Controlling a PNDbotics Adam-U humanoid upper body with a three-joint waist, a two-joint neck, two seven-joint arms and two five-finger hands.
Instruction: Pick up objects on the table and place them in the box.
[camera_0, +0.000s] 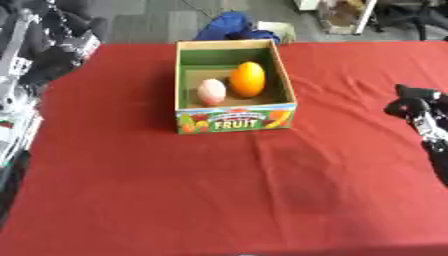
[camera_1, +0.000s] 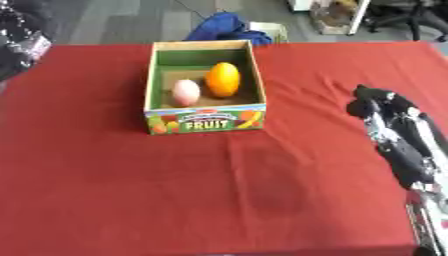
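Left eye view | box (camera_0: 234, 120) sitting mid-table, holding orange fruit (camera_0: 248, 79) and pale pink fruit (camera_0: 211, 91) | red tablecloth (camera_0: 131, 175) showing nothing left to pick, task looking nearly complete | right hand (camera_1: 372, 102) hovering right, fingers curling, holding nothing.

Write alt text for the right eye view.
An open cardboard box labelled FRUIT sits on a red tablecloth, holding an orange fruit and a smaller pale pink one side by side. The robot's black right hand hovers at the right, holding nothing.
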